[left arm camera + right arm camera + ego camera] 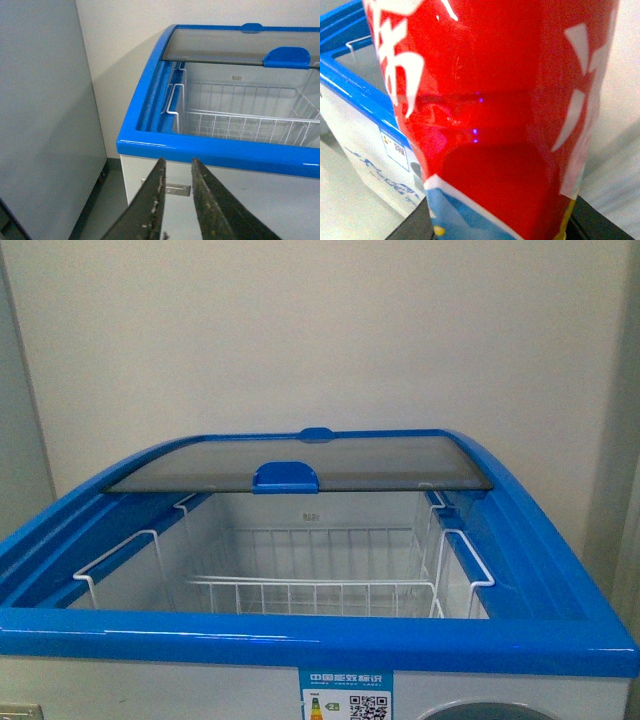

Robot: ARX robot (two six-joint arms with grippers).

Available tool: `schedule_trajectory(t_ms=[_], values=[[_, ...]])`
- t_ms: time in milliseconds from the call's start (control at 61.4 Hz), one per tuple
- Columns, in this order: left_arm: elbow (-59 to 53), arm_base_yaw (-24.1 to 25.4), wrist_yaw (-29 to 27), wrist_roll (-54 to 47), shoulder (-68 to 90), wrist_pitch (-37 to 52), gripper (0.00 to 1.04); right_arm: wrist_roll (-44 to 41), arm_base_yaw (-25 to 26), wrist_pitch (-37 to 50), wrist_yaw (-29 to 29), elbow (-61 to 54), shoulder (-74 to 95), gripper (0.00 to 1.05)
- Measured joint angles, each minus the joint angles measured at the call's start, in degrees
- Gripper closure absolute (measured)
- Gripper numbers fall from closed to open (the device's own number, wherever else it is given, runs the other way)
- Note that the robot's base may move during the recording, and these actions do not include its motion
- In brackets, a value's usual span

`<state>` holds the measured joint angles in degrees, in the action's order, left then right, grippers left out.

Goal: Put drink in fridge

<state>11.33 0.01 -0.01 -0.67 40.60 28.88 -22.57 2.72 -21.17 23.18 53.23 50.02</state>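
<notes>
1. the fridge (300, 628) stands open, its glass lid (300, 462) slid to the back by the wall, and white wire baskets (310, 592) hang inside.
2. the red drink (495, 100), with white characters on its label, is outside the fridge and just in front of the blue rim, pinched in the right gripper (502, 226).
3. the left gripper (177, 163) hangs before the front rim, its jaws slightly apart with nothing between them.
4. a grey cabinet (45, 115) stands beside the fridge.

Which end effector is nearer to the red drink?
Right. The drink sits in the right end effector; the left end effector hangs before the front rim of the fridge, with no drink in its view.
</notes>
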Motion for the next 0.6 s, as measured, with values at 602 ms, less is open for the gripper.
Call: schedule_trajectory(t_ms=[602], values=[[-7.87, 0.0, 0.0, 0.39, -14.51, -6.43, 1.02, -49.59, -20.76, -3.19, -14.12, 37.57, 53.7, 0.66]])
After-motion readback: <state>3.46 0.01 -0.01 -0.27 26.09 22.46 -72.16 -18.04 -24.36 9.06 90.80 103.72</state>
